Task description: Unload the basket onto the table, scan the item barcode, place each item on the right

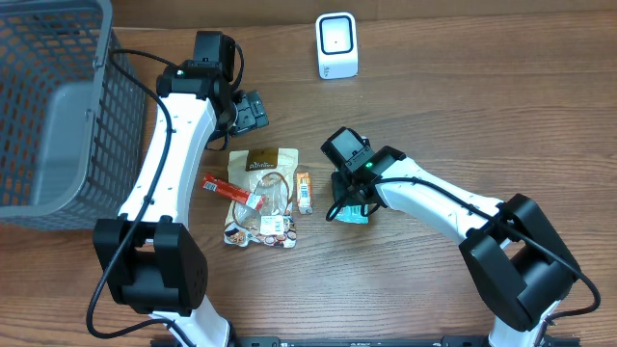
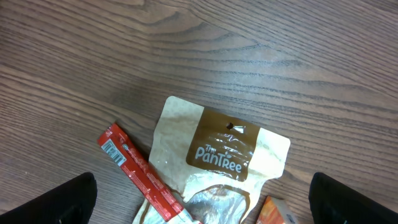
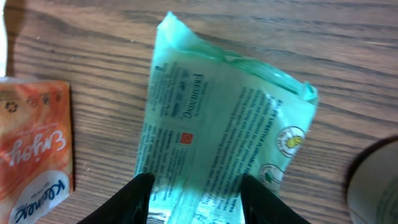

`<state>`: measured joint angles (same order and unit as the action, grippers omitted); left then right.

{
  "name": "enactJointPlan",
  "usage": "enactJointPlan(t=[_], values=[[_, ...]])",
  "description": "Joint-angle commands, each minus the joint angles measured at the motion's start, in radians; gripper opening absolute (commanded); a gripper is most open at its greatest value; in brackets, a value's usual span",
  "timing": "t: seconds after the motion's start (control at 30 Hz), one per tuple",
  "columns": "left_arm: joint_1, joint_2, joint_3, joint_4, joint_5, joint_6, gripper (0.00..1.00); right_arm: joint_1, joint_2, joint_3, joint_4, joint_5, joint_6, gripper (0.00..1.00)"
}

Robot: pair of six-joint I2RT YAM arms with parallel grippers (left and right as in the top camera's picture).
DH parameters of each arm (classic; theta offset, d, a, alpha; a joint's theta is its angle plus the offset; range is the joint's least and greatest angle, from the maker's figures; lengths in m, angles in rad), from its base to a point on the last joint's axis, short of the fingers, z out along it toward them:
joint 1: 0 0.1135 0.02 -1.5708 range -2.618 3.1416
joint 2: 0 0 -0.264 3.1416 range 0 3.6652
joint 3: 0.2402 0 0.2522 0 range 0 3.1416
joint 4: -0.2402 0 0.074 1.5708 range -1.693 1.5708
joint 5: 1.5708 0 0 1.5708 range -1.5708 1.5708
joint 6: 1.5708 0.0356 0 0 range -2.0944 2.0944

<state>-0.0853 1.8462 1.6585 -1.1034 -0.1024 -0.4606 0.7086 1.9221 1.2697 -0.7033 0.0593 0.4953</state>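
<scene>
Overhead view: the right gripper point(image 1: 353, 196) sits low over the wooden table point(image 1: 463, 106), right of the loose snacks, with a green packet point(image 1: 353, 215) under it. The right wrist view shows its 2 fingers point(image 3: 138, 199) part open over that packet's near end, not yet pinching it. The printed face turns toward the camera. I can make out small text and round logos there, but no barcode.

The white scanner point(image 1: 336, 45) stands at the far edge of the table, well apart from the packet, so I judge the scan not yet done. The item is picked out but not yet gripped. What is left is to grip it, carry it over and turn its barcode toward the scanner's window.

The left gripper point(image 1: 253, 111) hovers beyond the pile with its fingers spread wide and nothing between them. Below it lie the PanTree pouch point(image 2: 224, 149) and a red stick pack point(image 2: 140, 171) laid across the pouch's edge, a barcode showing at the stick's end. An orange packet point(image 3: 37, 149) lies just beside the green one. The grey mesh basket point(image 1: 58, 116) stands at the left.
</scene>
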Motion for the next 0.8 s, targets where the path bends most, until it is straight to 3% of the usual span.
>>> enactJointPlan(t=[0.0,0.23,0.47,0.77], values=[[0.000,-0.016,0.012,0.001,-0.010,0.012,1.00,0.005,0.008,-0.001,0.019,-0.045,-0.059,0.48],[0.000,-0.016,0.012,0.001,-0.010,0.011,1.00,0.003,-0.010,0.042,0.019,-0.027,-0.083,0.49],[0.000,-0.016,0.012,0.001,-0.010,0.011,1.00,0.003,-0.031,0.060,0.002,0.144,-0.094,0.49],[0.000,-0.016,0.012,0.001,-0.010,0.011,1.00,0.003,0.026,0.059,0.013,0.136,-0.107,0.49]])
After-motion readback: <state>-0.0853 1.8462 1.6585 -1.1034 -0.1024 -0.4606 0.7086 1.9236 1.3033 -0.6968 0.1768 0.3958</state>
